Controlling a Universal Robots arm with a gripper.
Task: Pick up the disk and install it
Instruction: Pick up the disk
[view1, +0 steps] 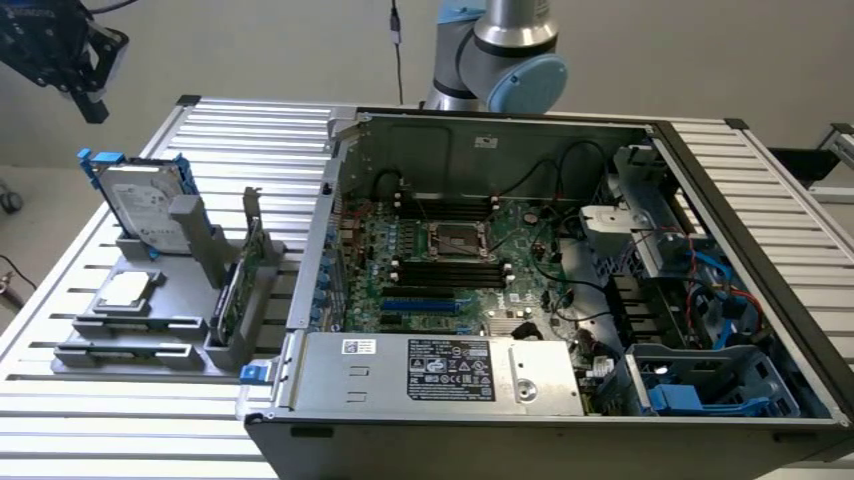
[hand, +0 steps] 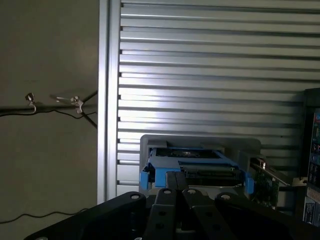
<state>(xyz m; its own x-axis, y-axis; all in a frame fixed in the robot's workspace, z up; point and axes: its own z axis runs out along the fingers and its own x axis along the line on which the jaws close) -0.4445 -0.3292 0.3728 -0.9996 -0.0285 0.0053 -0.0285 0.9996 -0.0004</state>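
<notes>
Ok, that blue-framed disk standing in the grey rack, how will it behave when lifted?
Probably rigid: the disk is a metal-cased slab. It stands on edge in the grey rack, so a sideways push could tip it. Its blue plastic-looking carrier may flex.

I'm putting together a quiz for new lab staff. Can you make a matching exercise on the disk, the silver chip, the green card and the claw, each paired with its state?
Things:
1. disk
2. silver chip
3. green card
4. claw

States:
A. lies flat on the grey holder
B. hangs in the air, shut and empty
C. stands upright, framed in blue
D. stands on edge, closest to the open computer case

Pairs: 1-C, 2-A, 3-D, 4-B.
</notes>
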